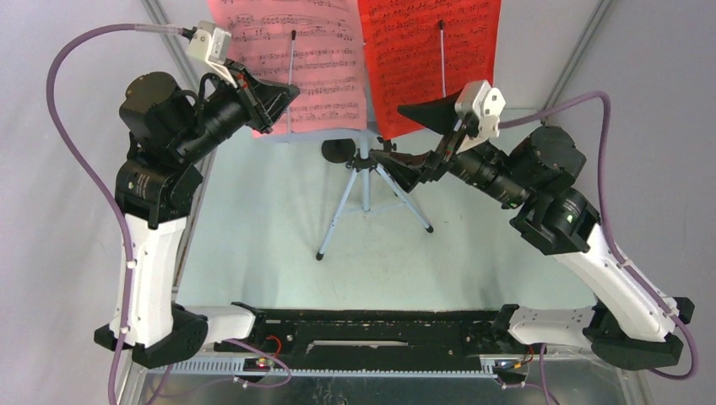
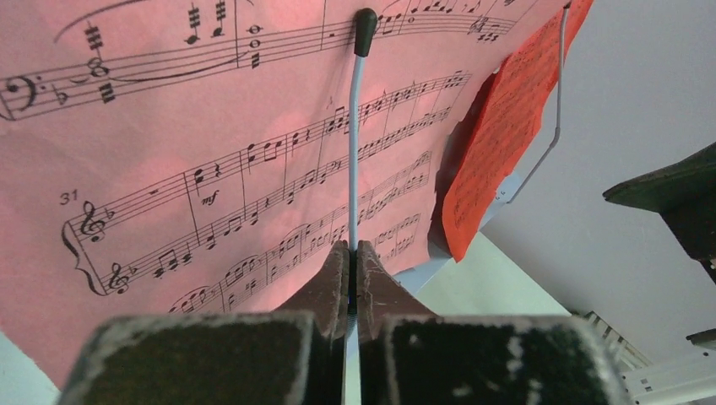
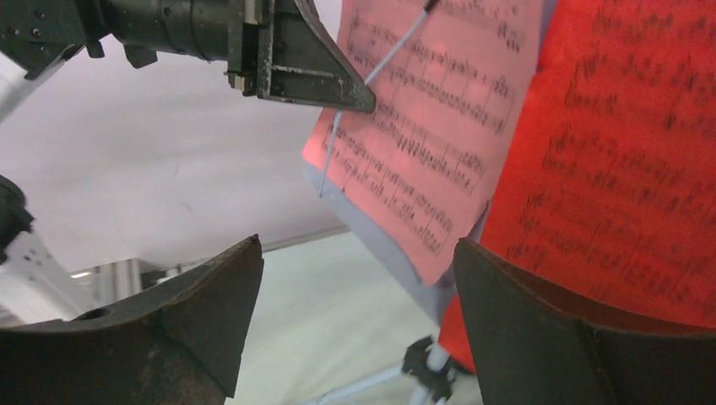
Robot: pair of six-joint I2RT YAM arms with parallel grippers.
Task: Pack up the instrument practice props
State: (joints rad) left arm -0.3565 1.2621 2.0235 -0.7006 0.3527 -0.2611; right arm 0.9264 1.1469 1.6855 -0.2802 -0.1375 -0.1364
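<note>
Top cam: tripod (image 1: pixel 366 190) stands mid-table (image 1: pixel 253 236) with its legs spread, and the desk (image 1: pixel 314 132) is on top of it at 12 o'clock. Pink sheet (image 1: pixel 295 51) is on the desk's left half and red sheet (image 1: pixel 405 59) on the right half, their edges meeting. Wire (image 2: pixel 353 143) lies across the pink and a second wire (image 1: pixel 442 55) across the red.

Left claw (image 1: pixel 287 91) is in from 8 o'clock and clamped on the wire. Left wrist cam confirms it: both fingers (image 2: pixel 325 291) are pressed together and the wire is pinched between the tips near its lower end. The wire's black cap is at 12 from the claw.

Right claw (image 3: pixel 356 253) is in from 4 o'clock, jaws wide apart, gripping nothing. It hangs in front of the desk's lower edge, near where pink meets red. As far as I can see it touches neither. On the right wrist cam the tripod head sits at 5 from it.

Black round part (image 1: pixel 338 150) sits at 9 from the tripod head in top cam; I can't tell what it is.
</note>
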